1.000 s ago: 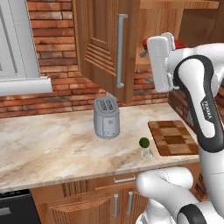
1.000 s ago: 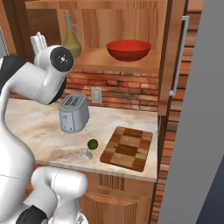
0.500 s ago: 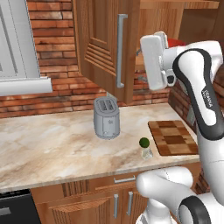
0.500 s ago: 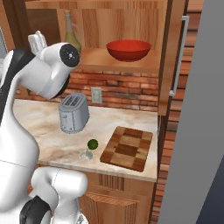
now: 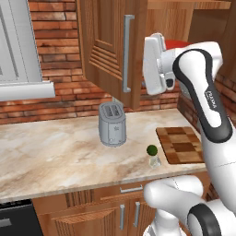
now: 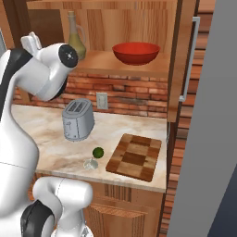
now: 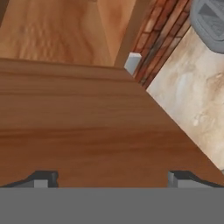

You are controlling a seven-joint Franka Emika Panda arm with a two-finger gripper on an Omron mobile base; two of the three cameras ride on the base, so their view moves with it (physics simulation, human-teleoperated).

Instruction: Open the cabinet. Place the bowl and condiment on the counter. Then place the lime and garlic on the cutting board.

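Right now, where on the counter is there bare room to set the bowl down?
The counter is bare left of the toaster, and in the strip between toaster and cutting board. The front edge is mostly clear; the lime and garlic sit beside the board.

The cabinet (image 6: 139,18) is warm grained wood with brushed-metal handles. The bowl (image 6: 136,53) looks glossy red; the toaster (image 5: 112,124) is matt grey metal
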